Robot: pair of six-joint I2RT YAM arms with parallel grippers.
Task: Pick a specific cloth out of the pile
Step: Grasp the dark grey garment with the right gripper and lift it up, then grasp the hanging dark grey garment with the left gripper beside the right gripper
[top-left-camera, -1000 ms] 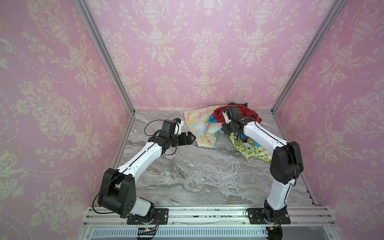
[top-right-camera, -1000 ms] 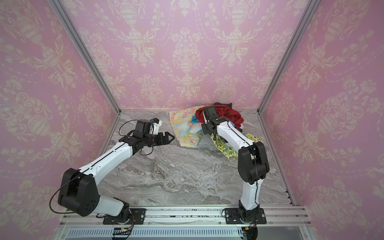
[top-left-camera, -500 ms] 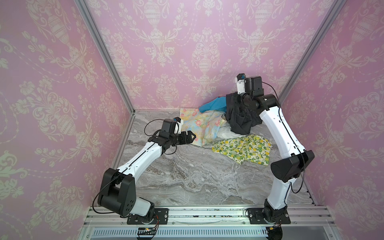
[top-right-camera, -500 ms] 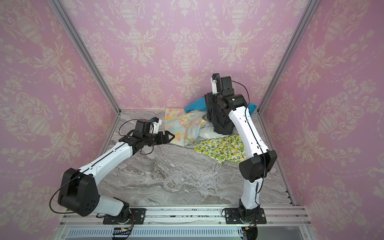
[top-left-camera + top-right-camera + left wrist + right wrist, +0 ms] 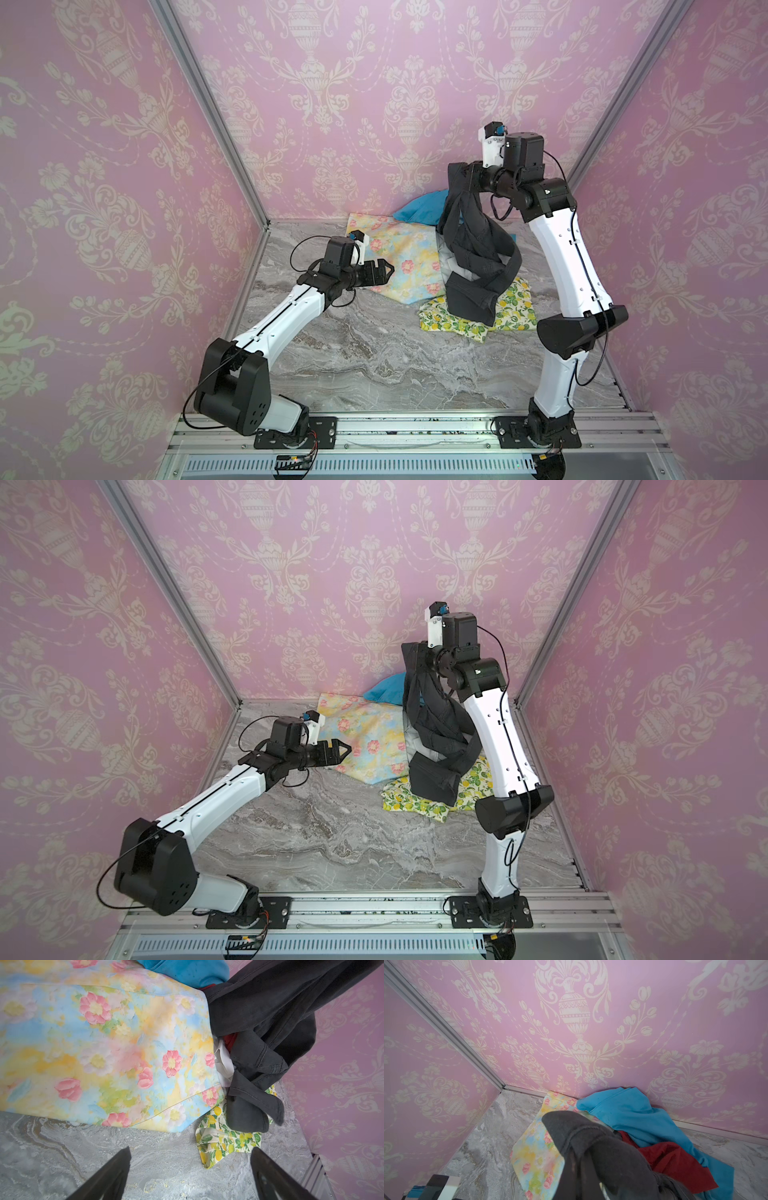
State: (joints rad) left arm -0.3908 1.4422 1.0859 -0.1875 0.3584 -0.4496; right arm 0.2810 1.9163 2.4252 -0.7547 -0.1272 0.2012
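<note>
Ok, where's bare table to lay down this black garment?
Bare marble tabletop spans the front, from the lemon-print cloth to the front rail. The back middle is crowded: floral cloth, blue cloth, dangling black garment.

Lab booth, pink wallpapered walls [image 5: 353, 124], aluminium frame [image 5: 212, 112], marble-look tabletop [image 5: 374, 365]

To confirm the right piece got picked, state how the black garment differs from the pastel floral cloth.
Colour: the black garment is plain dark charcoal with stitched seams; the pastel floral cloth carries pink flowers on yellow and blue.
Support: the black garment hangs from the shut right tool; the pastel floral cloth lies on the table, unheld.
Shape: the black garment is twisted and bunched; the pastel floral cloth is spread smooth.
Both are soft fabric pieces.
</note>
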